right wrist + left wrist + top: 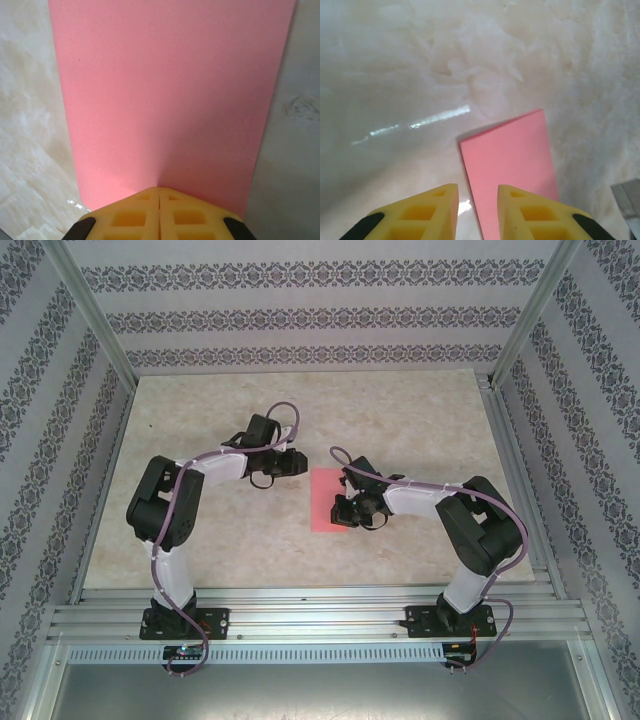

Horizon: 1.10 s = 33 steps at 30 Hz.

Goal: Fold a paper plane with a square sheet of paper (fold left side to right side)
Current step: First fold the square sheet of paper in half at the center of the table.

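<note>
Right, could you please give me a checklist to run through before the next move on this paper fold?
1. Thin salmon-pink paper sheet lies flat on the pale marbled table: ok.
2. Right gripper shut at the sheet's edge: ok.
3. Left gripper open, near the sheet's corner: ok.
4. Left gripper touching the sheet: no.
5. Left-to-right fold finished: cannot tell.

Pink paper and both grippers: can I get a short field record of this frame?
sheet: salmon-pink, lying on the table, mid-workspace
shape: plain rectangle, no pointed folds
left gripper: jaws slightly apart, nothing between them, at the sheet's edge
right gripper: shut, tips at the sheet's near edge; gripping or pressing cannot be told
</note>
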### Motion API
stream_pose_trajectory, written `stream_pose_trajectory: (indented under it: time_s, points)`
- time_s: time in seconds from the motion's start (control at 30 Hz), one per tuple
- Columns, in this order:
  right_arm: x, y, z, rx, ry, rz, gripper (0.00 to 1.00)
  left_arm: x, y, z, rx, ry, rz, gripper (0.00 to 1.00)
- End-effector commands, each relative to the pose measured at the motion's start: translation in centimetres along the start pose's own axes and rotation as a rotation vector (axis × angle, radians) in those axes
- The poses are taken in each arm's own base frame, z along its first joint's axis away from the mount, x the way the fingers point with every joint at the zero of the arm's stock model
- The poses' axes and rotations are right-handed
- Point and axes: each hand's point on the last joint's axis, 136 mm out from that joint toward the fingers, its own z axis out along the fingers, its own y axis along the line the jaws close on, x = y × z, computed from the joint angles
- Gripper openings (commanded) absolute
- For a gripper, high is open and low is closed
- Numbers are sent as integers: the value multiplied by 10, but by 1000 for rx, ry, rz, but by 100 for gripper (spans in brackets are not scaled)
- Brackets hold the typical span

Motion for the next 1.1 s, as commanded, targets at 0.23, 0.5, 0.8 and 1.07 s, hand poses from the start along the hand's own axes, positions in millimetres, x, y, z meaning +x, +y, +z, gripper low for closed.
stream_pose_trajectory:
  time_s: [0.23,0.5,0.8,1.07]
  points:
    - [33,-61,14,240,91,42,7,28,-35,29,159,64,8,23]
    - [33,-62,14,250,92,42,7,41,-13,54,100,114,-18,22]
    - [35,-68,10,286,99,35,7,28,15,61,-56,75,28,22]
    - [36,-69,11,290,101,33,7,13,37,64,-196,47,74,23]
